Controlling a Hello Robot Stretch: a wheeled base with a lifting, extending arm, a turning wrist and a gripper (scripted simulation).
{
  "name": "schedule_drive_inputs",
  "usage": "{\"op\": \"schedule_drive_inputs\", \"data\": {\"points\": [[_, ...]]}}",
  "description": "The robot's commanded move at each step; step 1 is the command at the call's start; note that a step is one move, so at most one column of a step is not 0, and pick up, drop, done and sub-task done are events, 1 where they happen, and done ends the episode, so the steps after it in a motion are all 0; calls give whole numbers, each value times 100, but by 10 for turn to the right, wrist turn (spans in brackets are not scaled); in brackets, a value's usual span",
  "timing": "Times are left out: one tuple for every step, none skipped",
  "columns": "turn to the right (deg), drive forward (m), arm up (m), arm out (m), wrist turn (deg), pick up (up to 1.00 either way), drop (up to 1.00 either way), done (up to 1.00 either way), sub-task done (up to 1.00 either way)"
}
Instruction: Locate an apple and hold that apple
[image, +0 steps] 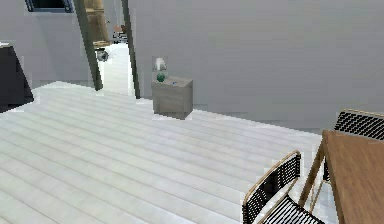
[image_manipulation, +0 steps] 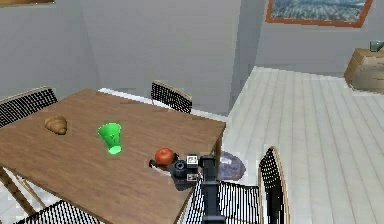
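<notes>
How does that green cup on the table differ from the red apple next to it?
The cup is bright green and tapered, the apple red and round. The cup looks taller than the apple. The cup sits toward the middle of the wooden table, the apple nearer its edge. Both rest on it.

We see a warm brown, wood-grained table (image_manipulation: 90, 150) with a bright green cup (image_manipulation: 110, 138), a red apple (image_manipulation: 164, 156) tinged with orange and a tan-brown lump (image_manipulation: 57, 125). The hand (image_manipulation: 177, 167) is dark grey to black, and the squares (image_manipulation: 207, 163) on the arm are white with black marks. The chairs (image_manipulation: 170, 95) have black woven mesh. The floor (image: 100, 150) is pale whitish planks with thin lines, the walls (image: 250, 50) plain grey, the small cabinet (image: 173, 96) grey-beige, and the wall picture (image_manipulation: 318, 10) blue in an orange-brown frame.
</notes>
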Motion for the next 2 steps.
{"op": "schedule_drive_inputs", "data": {"points": [[0, 0, 10, 0, 0, 0, 0, 0, 0], [0, 0, 0, 0, 0, 0, 0, 100, 0]]}}
